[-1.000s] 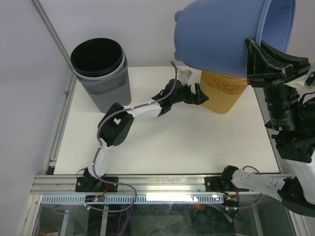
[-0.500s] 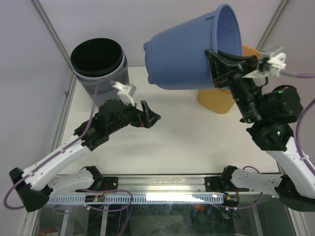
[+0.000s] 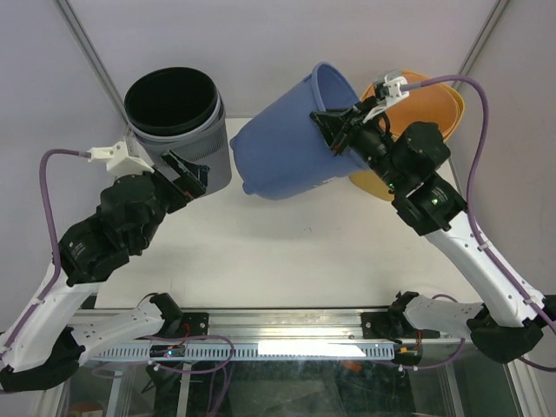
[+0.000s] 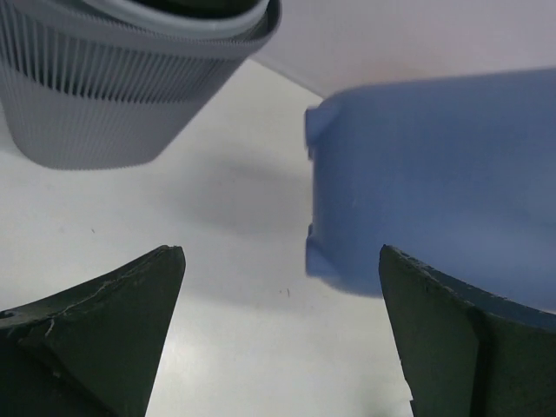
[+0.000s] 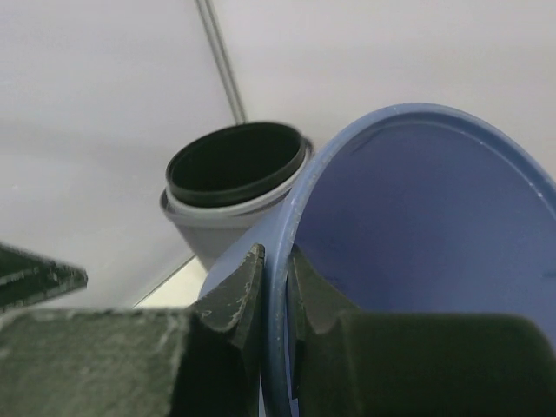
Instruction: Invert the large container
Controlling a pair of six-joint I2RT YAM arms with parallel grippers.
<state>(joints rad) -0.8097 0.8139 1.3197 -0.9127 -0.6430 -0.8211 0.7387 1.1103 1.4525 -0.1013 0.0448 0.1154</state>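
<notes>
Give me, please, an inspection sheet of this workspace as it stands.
Surface: white table, no spills seen.
Job's things: blue bucket tipped on its side, not yet upside down.
Clutter: grey bin upright, back left; orange basket behind the bucket.
Grippers: right gripper shut on the bucket's rim; left gripper open, holding nothing.
Cables: purple cables run along both arms, snagged on nothing.
Surroundings: pale walls, metal frame.

White desk [image 3: 287,252] carries a grey bin [image 3: 217,148] at far left, an orange basket [image 3: 445,102] at far right.
</notes>
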